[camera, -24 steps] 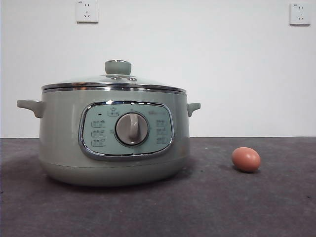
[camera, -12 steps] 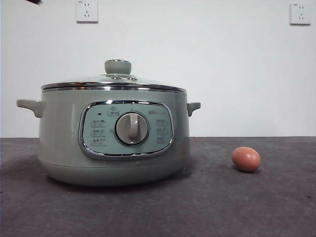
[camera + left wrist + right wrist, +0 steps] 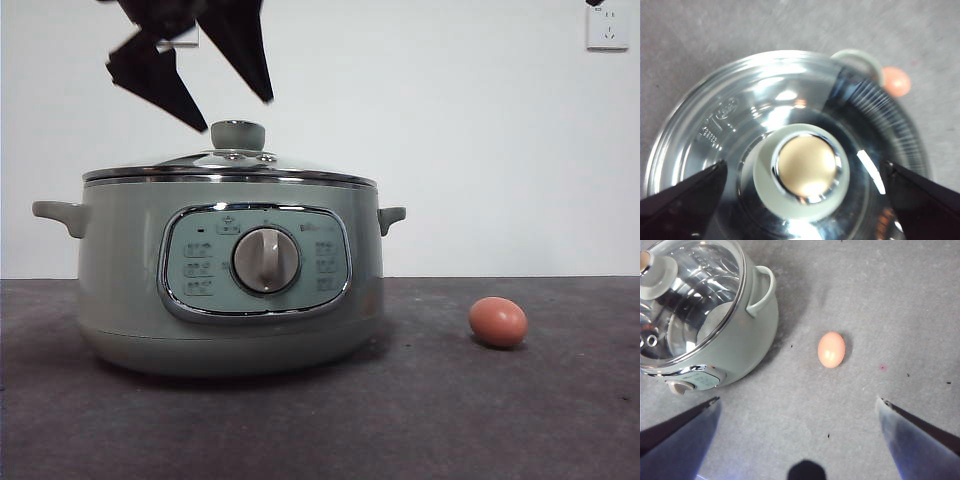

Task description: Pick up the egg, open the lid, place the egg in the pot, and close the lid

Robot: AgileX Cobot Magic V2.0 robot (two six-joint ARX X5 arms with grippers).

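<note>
Egg (image 3: 498, 322): 1 only, on the dark table (image 3: 520, 420), right of the pot (image 3: 225, 275) & well apart from it. Also 1 pot, 1 lid (image 3: 230, 165), 2 wall sockets. L to R in front view: left gripper (image 3: 225, 105) w/ jaws spread, just above the lid knob (image 3: 802, 170), not touching; lid sits shut on pot; then egg, lying on its side, long axis roughly level. Right gripper (image 3: 795, 407) high over table, jaws wide apart, egg well clear of both tips.
</note>
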